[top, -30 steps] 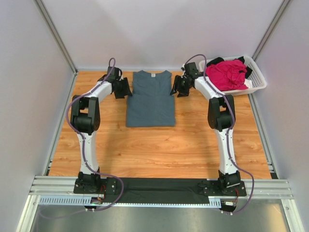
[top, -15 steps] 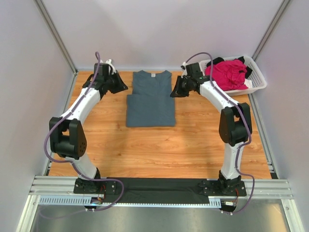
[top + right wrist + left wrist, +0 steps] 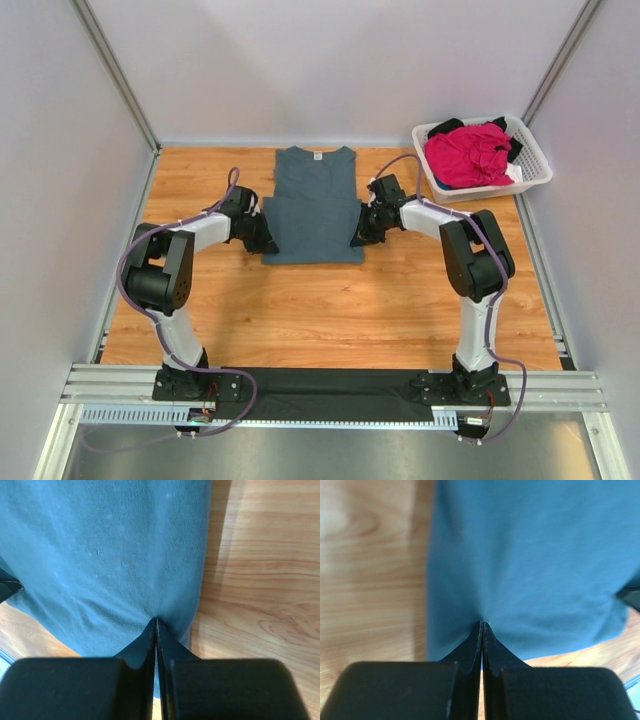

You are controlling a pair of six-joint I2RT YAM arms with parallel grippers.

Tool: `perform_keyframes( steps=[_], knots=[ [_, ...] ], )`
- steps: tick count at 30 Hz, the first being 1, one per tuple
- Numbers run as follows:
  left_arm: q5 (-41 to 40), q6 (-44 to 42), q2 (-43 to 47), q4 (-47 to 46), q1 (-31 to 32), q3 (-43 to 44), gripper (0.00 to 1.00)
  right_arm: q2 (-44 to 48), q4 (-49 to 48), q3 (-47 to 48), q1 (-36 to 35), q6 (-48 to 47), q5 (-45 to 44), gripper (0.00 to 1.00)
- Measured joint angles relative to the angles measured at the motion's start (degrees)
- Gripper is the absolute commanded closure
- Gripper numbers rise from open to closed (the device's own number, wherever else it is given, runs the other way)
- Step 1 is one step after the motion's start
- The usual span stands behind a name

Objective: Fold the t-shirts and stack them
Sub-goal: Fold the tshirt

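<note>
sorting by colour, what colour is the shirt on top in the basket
Magenta-pink. The shirt shows best in the top external view, heaped in the basket.

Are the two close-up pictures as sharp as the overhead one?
Left wrist: the blue-grey shirt and table are smeared soft. Right wrist: sharper, the shirt's weave shows, the right hand a dark silhouette. Top external: crisp, evenly lit.

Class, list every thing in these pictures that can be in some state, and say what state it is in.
blue-grey t-shirt: lying flat on the table, sleeves not showing, pinched near both near corners
left gripper: shut on the blue-grey t-shirt
right gripper: shut on the blue-grey t-shirt
pink t-shirt: crumpled, unfolded, in the basket
black t-shirt: crumpled, mostly under the pink one
basket: upright, full
</note>
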State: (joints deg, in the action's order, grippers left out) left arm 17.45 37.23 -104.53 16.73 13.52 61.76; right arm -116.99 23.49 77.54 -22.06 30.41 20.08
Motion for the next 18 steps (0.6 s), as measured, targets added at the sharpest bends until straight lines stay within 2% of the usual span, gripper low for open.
perform_keyframes(
  steps=[7, 10, 12, 13, 14, 15, 18],
  knots=[
    [0.2, -1.27, 0.09, -0.7, -0.13, -1.18, 1.0, 2.21, -1.16, -1.81, -0.11, -0.52, -2.4, 0.97],
    [-0.31, -3.04, 2.12, 1.38, -0.11, -1.11, 0.97, 5.18, 0.7, -1.81, -0.13, -1.18, -3.98, 0.92],
    [-0.7, -4.15, 5.25, 3.28, -0.11, -1.03, 0.88, 8.79, 1.9, -1.84, -0.15, -1.42, -4.66, 0.81],
    [-1.01, -4.63, 7.39, 4.22, -0.11, -0.9, 0.72, 11.1, 2.36, -1.86, -0.2, -1.53, -5.05, 0.75],
    [-1.33, -5.14, 9.42, 4.83, -0.11, -0.74, 0.65, 13.53, 2.75, -1.88, -0.26, -1.64, -5.44, 0.67],
    [-1.7, -5.42, 12.04, 5.51, -0.11, -0.59, 0.57, 16.04, 2.89, -1.97, -0.44, -1.81, -6.01, 0.65],
    [-3.63, -5.27, 20.13, 6.47, -0.11, -0.59, 0.51, 21.92, 2.64, -3.34, -1.29, -1.86, -7.48, 0.55]
  ],
)
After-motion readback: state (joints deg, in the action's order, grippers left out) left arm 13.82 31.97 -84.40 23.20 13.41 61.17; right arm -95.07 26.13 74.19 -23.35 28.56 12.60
